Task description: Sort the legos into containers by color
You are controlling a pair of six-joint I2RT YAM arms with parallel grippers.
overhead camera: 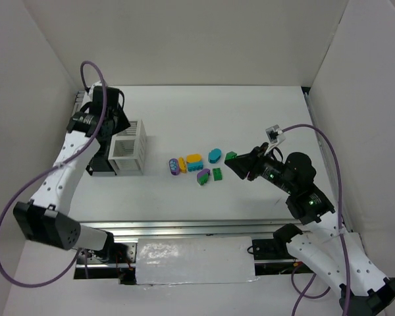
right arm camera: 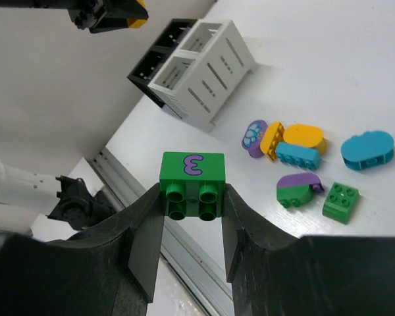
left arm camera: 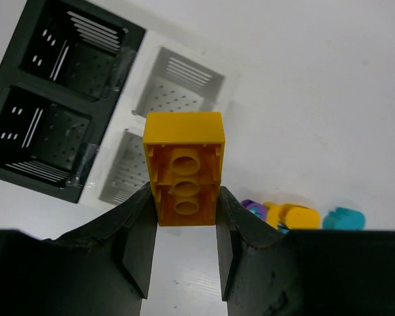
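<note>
Left jaws are clamping a yellow-orange brick by its sides, holding it over the white container. This is sitting beside the black container. Right jaws are gripping a green brick, raised off the table. Remaining legos are lying clustered mid-table, well apart from both containers.

White box and black box stand open-topped and unobstructed below the left gripper and its yellow brick. Bare table separates the right gripper, clamping a green brick, from loose bricks ahead.
</note>
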